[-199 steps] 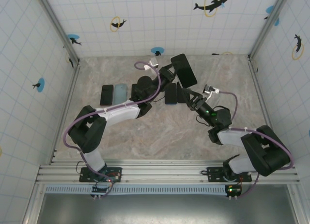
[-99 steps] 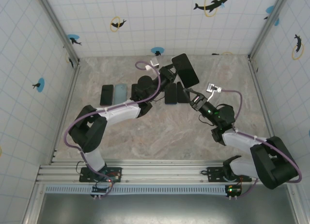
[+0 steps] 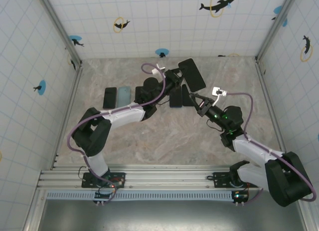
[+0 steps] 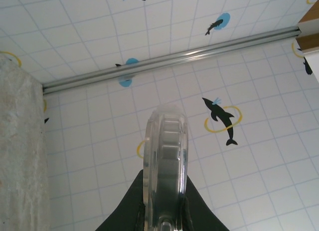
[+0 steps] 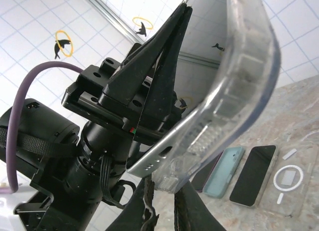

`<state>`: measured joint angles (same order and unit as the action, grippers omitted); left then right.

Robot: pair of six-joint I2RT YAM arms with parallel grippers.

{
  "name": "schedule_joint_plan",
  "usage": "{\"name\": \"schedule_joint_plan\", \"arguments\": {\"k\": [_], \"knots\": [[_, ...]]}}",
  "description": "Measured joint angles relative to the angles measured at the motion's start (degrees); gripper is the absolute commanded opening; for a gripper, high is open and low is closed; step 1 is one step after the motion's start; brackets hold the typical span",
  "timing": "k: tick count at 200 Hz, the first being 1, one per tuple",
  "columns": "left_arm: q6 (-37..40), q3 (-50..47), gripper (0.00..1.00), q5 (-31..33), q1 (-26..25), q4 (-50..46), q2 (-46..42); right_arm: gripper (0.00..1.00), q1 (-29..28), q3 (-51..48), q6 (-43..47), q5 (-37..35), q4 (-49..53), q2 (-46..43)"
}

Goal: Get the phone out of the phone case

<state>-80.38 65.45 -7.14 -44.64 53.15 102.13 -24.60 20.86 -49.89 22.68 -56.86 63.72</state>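
The phone (image 3: pixel 192 74), a dark slab in a clear phone case (image 5: pixel 242 86), is held up above the table's far middle. My left gripper (image 3: pixel 180 80) is shut on it across its two faces. In the left wrist view the cased phone (image 4: pixel 166 156) stands edge-on between that gripper's (image 4: pixel 164 213) black fingers. My right gripper (image 3: pixel 196 98) is below it, shut on the case's lower corner. In the right wrist view the right gripper (image 5: pixel 164 203) pinches that clear corner, which has peeled away from the phone's silver edge (image 5: pixel 158 157).
On the marble table (image 3: pixel 164 136) lie a black phone (image 3: pixel 109 97) and a pale teal case (image 3: pixel 123 96) at the left, and two dark slabs (image 3: pixel 179 96) under the grippers. The right wrist view has a teal case (image 5: pixel 224 171), black phone (image 5: pixel 253 175) and clear ringed case (image 5: pixel 289 178). Tiled walls surround the table.
The right arm's forearm swung out to the right while its gripper stayed at the case's lower corner and shut on it. The left gripper lowered the phone slightly.
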Motion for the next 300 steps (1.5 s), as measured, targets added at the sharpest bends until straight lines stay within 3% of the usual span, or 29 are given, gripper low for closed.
{"name": "schedule_joint_plan", "arguments": {"k": [25,66,111,186,218,256,300], "knots": [[-0.2,1.6,0.00,-1.4,0.1,-0.5,0.5,0.07,1.0,0.2,0.5,0.8,0.4,-0.7],[3.4,1.8,0.00,-5.2,1.4,-1.0,0.4,0.39,4.1,0.3,2.6,4.7,1.9,-1.5],[12.3,3.1,0.00,-15.2,5.9,-2.8,-0.9,0.52,10.6,1.3,9.4,13.0,11.3,-1.9],[36.9,8.3,0.00,-36.6,11.3,-8.5,-3.4,0.53,12.6,19.9,36.0,31.3,34.3,3.5],[47.3,9.3,0.00,-42.8,11.3,-13.9,-5.0,0.46,12.2,23.1,45.5,36.0,39.5,6.3],[53.5,12.8,0.00,-48.9,11.3,-18.6,-5.6,0.39,11.4,26.3,50.4,41.2,41.1,10.5],[54.9,14.4,0.00,-52.8,11.3,-20.4,-5.6,0.28,9.9,27.9,53.4,43.4,41.6,11.8]]}}
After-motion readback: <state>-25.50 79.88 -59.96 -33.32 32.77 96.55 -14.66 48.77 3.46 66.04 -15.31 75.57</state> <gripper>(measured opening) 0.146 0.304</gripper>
